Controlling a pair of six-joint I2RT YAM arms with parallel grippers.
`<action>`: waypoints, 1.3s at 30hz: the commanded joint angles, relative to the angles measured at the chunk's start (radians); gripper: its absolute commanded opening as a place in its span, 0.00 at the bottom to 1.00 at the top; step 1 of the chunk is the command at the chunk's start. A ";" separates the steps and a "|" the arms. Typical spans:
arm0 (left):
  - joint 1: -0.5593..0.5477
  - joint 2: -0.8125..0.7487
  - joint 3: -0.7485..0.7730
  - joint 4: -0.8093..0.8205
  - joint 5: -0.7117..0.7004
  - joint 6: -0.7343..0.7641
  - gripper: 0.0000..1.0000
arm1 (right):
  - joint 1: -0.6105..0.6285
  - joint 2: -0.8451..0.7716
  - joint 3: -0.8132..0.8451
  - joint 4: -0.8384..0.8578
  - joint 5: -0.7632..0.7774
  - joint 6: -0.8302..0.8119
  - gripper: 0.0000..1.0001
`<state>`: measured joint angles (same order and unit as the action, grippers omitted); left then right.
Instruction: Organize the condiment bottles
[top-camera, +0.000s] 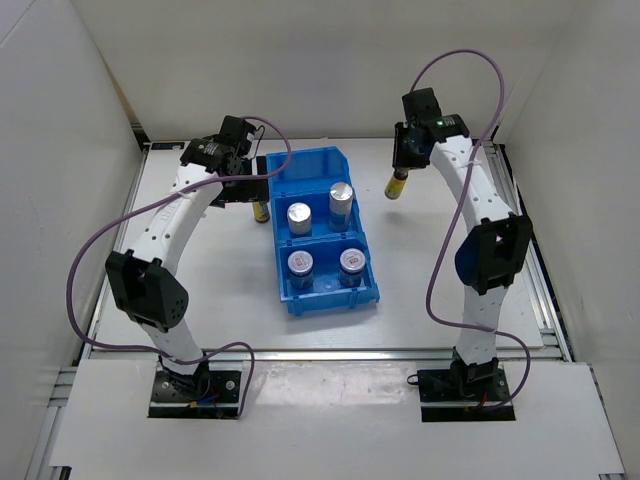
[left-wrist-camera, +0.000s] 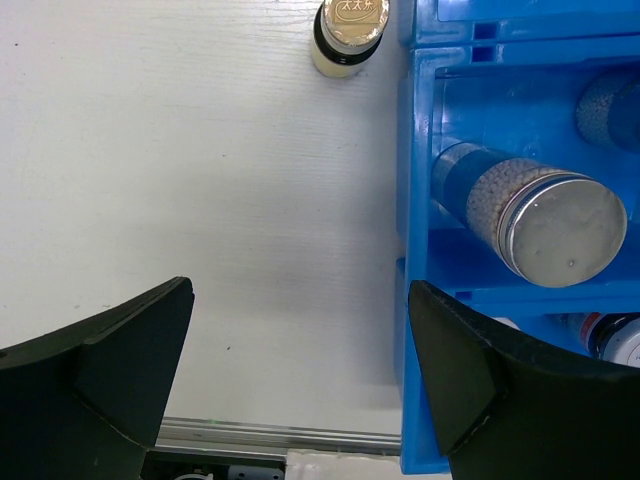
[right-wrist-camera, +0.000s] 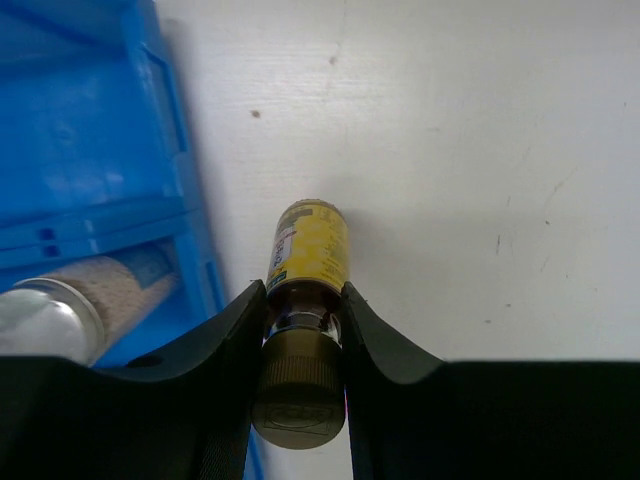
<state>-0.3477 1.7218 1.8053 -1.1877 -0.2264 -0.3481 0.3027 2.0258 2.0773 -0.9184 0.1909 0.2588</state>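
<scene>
Where your right pincer (right-wrist-camera: 305, 300) hung: just right of the blue bin (top-camera: 335, 297), over the worktop (top-camera: 230, 270), with its jaws pinching a gold-capped brown bottle (right-wrist-camera: 308, 245) at its capped end.
Held bottle: it pointed down and away from that pincer. You could not tell whether its base touched the worktop.
Left pincer (left-wrist-camera: 300, 295): it was spread wide and gripped nothing.
Second brown bottle (left-wrist-camera: 350, 35): it stood upright on the worktop ahead of your left pincer, just beside the bin's outer wall.
Bin contents: two tall cylinders (top-camera: 300, 217) stood in the middle compartment, right of your left pincer. Two squat jars (top-camera: 301, 263) stood in the compartment behind it, toward the arm bases.
Bottles outside the bin: both brown ones were left to place. The far compartment showed nothing inside, so they likely belonged there.
</scene>
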 joint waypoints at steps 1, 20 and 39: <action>0.006 -0.011 -0.001 0.016 -0.007 0.006 1.00 | 0.007 -0.059 0.090 -0.004 -0.038 -0.015 0.00; 0.006 -0.011 -0.023 0.016 -0.007 0.006 1.00 | 0.098 0.108 0.382 0.096 -0.192 -0.113 0.00; 0.006 0.058 -0.003 0.016 -0.007 0.015 1.00 | 0.156 0.289 0.484 0.257 -0.283 -0.207 0.00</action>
<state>-0.3477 1.7794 1.7767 -1.1809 -0.2268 -0.3401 0.4469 2.3070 2.4924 -0.7723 -0.0570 0.0776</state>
